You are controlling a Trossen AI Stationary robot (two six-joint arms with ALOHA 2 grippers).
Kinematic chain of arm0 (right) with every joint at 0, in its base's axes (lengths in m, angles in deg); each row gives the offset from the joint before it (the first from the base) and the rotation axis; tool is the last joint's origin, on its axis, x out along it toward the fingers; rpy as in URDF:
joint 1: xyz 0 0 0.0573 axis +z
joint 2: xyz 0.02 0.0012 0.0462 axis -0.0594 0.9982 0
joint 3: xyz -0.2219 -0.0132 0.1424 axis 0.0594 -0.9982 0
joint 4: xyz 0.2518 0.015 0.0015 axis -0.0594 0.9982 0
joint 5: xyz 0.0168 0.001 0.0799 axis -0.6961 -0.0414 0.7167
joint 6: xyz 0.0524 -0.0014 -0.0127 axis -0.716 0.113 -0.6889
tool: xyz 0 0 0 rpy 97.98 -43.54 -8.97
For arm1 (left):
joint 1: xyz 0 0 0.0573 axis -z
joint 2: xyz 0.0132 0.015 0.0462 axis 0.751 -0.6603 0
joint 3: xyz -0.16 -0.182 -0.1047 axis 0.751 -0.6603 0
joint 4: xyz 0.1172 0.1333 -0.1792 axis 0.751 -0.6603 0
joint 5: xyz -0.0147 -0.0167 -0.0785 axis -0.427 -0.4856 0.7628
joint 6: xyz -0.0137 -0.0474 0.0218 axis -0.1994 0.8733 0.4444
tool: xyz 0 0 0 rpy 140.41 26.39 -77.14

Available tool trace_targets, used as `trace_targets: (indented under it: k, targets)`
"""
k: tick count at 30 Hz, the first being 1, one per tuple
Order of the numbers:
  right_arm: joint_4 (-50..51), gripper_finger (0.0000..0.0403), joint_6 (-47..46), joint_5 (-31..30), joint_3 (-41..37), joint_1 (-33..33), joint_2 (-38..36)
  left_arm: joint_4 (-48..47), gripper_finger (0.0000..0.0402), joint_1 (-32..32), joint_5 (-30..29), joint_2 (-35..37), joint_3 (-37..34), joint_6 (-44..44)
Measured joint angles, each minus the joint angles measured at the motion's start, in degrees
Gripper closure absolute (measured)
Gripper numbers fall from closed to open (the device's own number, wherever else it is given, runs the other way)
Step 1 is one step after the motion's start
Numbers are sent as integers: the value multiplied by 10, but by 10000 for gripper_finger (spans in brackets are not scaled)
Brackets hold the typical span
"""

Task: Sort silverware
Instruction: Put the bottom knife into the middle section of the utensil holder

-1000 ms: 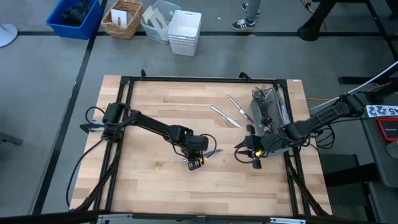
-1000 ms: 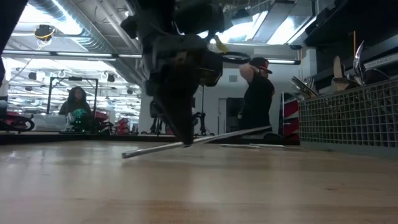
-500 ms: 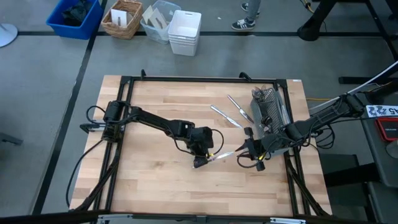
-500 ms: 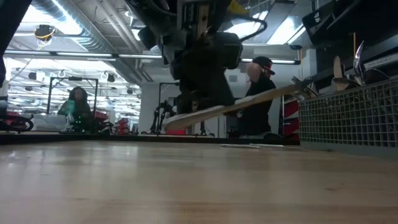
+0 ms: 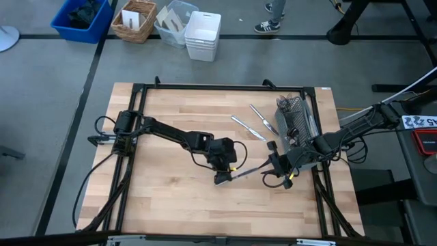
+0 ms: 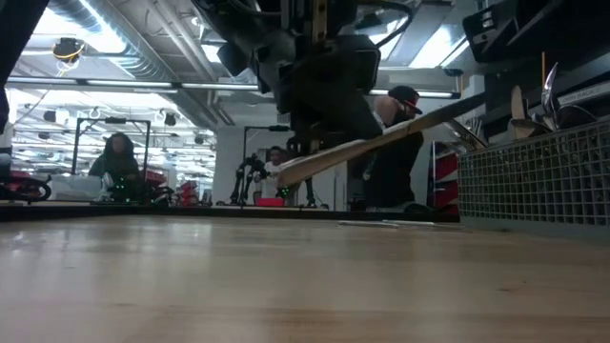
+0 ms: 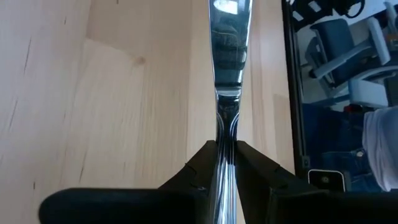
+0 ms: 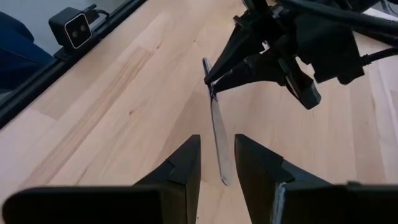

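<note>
Two grippers: meet mid-table over the wood.
Left gripper (image 5: 222, 179): clenched on a table knife (image 5: 246, 171), fingers (image 7: 202, 171) pinching its handle, blade raised off the table (image 5: 164, 198) and slanting toward the right arm.
Right gripper (image 8: 216, 163): fingers apart, the blade tip lying between them, no contact I can make out.
Loose silverware (image 5: 251, 123): two pieces flat on the wood farther back.
Mesh caddy (image 5: 295, 119): at the table's right edge, holding more cutlery.

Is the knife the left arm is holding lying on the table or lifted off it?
Lifted: the knife hangs tilted above the table, pinched by the left gripper.
</note>
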Motion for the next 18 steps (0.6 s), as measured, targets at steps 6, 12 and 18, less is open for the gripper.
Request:
trace_targets:
  k: [6,12,18]
  targets:
    - [3,301,13,0,0,0,0,38,363,0,24,0,0,8]
    - [3,301,30,0,0,0,0,48,363,0,34,0,0,21]
    - [3,301,52,-1,0,0,0,47,363,0,35,0,0,23]
